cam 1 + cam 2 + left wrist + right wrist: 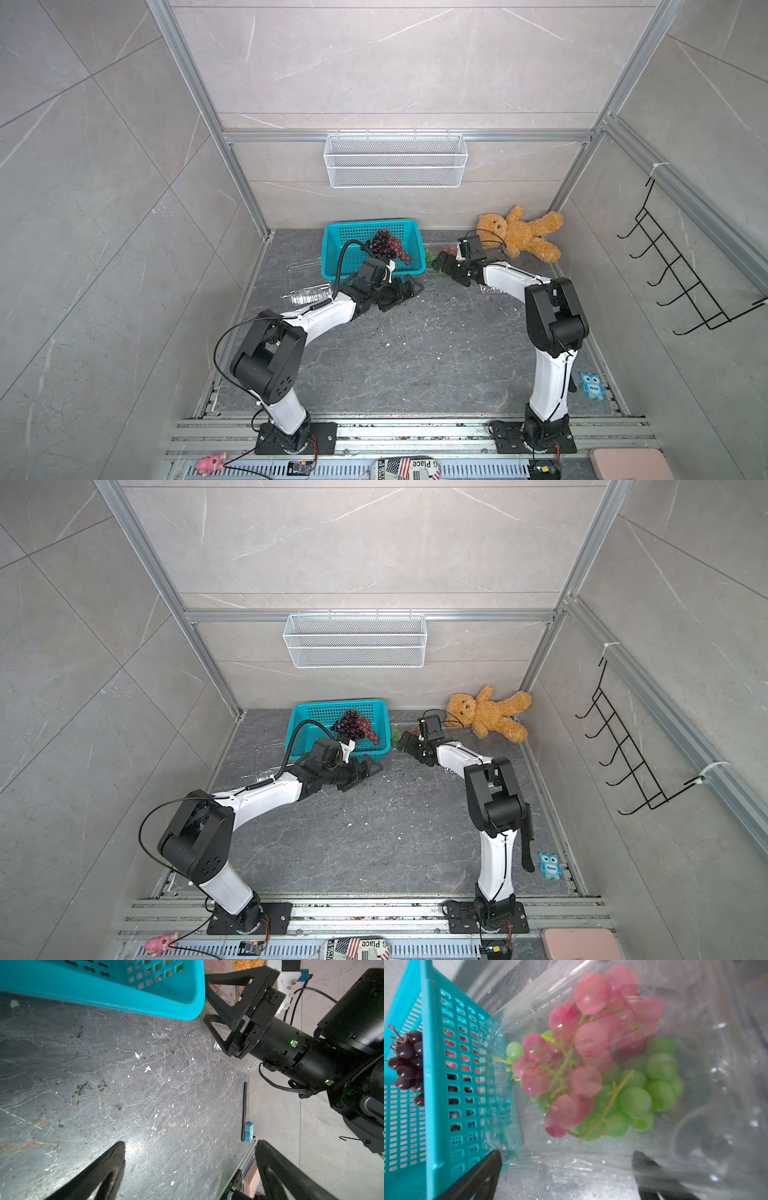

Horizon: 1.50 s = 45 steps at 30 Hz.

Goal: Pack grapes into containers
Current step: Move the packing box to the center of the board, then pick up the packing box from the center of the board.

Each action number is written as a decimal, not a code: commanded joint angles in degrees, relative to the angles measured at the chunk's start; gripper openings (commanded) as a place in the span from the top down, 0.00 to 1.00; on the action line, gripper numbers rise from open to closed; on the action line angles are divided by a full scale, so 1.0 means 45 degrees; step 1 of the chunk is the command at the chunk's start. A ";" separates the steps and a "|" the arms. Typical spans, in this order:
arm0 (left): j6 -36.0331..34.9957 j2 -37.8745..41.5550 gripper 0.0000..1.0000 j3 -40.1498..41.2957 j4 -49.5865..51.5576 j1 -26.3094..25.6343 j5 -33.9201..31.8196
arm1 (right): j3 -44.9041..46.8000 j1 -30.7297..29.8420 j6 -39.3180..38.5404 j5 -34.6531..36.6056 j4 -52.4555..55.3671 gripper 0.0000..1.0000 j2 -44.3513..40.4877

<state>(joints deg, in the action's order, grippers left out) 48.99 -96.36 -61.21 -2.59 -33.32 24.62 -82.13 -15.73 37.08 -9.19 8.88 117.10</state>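
Where the basket [330, 249] sits, arms [316, 316] [507, 274] stretched low, left fingers [116, 1153] and right fingers [481, 1176] splayed.

Grey veined tile walls [395, 62], aluminium frame rails [407, 136]. White mesh basket [395, 166] on back wall; black hook rack [685, 266] on side wall. Dark flecked stone floor [415, 353]

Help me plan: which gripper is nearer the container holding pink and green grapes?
Right. The right gripper is at the edge of the container; the left gripper is farther off, by the teal basket.
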 commanded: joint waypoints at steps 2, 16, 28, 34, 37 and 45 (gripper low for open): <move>-0.0217 0.0182 0.01 -0.0206 0.0006 0.0139 0.0349 | -0.0367 0.0080 -0.0342 0.0058 0.0576 0.01 0.0255; -0.0438 0.0067 0.01 -0.0971 0.0668 0.0119 0.0475 | 0.1388 0.0077 -0.0554 -0.0072 0.1354 0.01 -0.3487; -0.0463 -0.1219 0.01 -0.2926 0.1010 -0.0375 0.0863 | -0.0327 0.2472 -0.2351 0.0026 0.4532 0.00 -0.4196; -0.0354 -0.2385 0.01 -0.4039 0.1005 -0.0849 0.1107 | 0.0417 0.3290 -0.2552 -0.0337 0.4200 0.01 -0.3754; -0.0201 -0.3063 0.00 -0.4593 0.0869 -0.1066 0.1372 | 0.1060 0.3461 -0.2630 -0.0293 0.4056 0.01 -0.3989; 0.0363 -0.4690 0.01 -0.5982 0.0600 -0.1781 0.1656 | 0.4554 0.3638 -0.2286 -0.0265 0.2897 0.01 -0.5655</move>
<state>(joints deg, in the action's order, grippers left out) 49.34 -116.05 -85.06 1.41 -40.29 29.98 -65.47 0.54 26.76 -9.87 24.16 95.09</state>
